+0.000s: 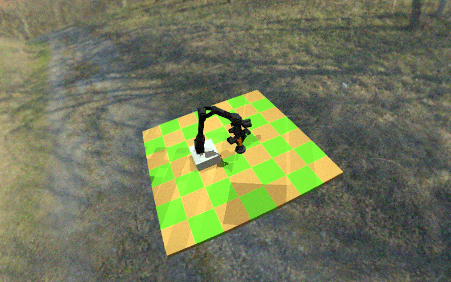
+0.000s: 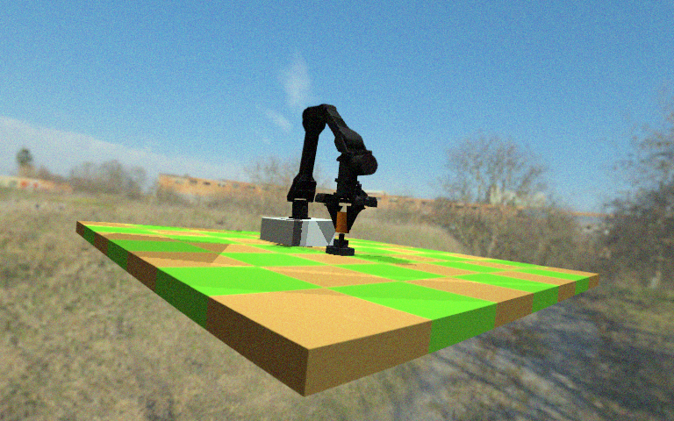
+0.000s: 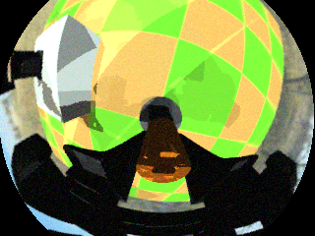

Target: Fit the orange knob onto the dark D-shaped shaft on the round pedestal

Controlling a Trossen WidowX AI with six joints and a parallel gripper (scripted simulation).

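The orange knob is upright between the fingers of my gripper, which is shut on it. The dark round pedestal stands on the board directly below the knob. In the exterior view the dark shaft shows between the knob's lower end and the pedestal, so the knob is not down on the pedestal. The knob's lower end is at the shaft's top; whether they touch is too small to tell. The hole and both flat sides are hidden.
The white base block of the arm stands close beside the pedestal. The green and orange checkered board lies under everything, and its edges are well away from the pedestal.
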